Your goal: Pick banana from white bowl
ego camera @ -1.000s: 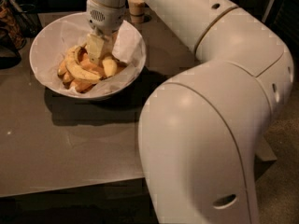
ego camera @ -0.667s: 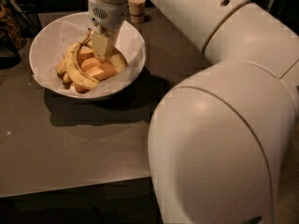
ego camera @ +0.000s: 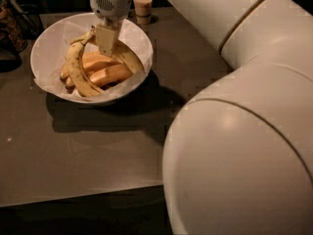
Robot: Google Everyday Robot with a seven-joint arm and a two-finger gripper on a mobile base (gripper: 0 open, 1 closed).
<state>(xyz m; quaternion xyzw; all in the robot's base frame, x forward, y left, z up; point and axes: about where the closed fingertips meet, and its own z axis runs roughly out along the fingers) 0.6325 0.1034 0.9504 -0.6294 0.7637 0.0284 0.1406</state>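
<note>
Where gripper (ego camera: pixel 107 44) hangs over white bowl (ego camera: pixel 46 45), banana (ego camera: pixel 129 58) lies just beneath, long axis running lower-right; open or closed: closed.

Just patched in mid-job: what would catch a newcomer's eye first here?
The robot's big white arm fills the right half of the view. Its gripper hangs inside the white bowl at the upper left of the dark table, at the upper end of the banana, beside a slimmer curved banana and orange pieces. A small cup stands behind the bowl.
</note>
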